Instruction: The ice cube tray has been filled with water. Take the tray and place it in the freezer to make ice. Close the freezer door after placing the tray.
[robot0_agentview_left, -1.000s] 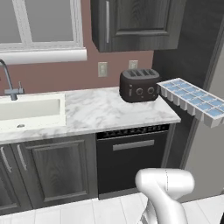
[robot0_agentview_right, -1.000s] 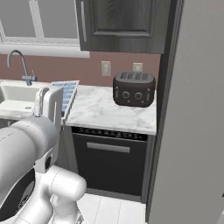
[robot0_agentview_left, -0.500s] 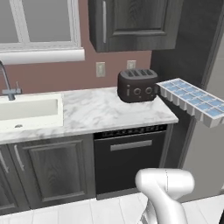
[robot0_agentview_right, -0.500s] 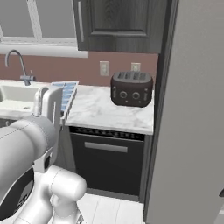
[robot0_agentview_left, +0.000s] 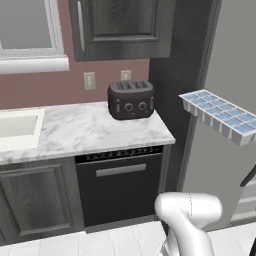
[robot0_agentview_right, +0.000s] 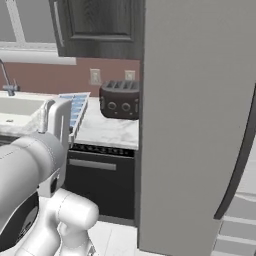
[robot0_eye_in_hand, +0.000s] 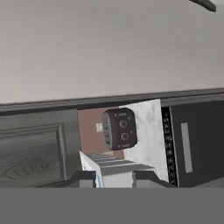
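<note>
We see the toaster (robot0_agentview_left: 131, 99) on the counter (robot0_agentview_left: 85, 131), against the wall below the upper cabinet (robot0_agentview_left: 120, 27). The dishwasher (robot0_agentview_left: 120, 185) sits under the counter. Right of the toaster, the ice cube tray (robot0_agentview_left: 220, 116) hangs before the freezer door (robot0_agentview_right: 195, 125), off the counter.

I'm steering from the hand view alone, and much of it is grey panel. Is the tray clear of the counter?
Observer: Yes. In the left base view the ice cube tray hangs in the air past the right edge of the counter, in front of the grey fridge.
Operator: Is there water in it?
Observer: Its cells show flat light-blue water.
Operator: Is the freezer open?
Observer: It looks so. The right base view shows pale shelves at lower right, behind a dark curved handle.
</note>
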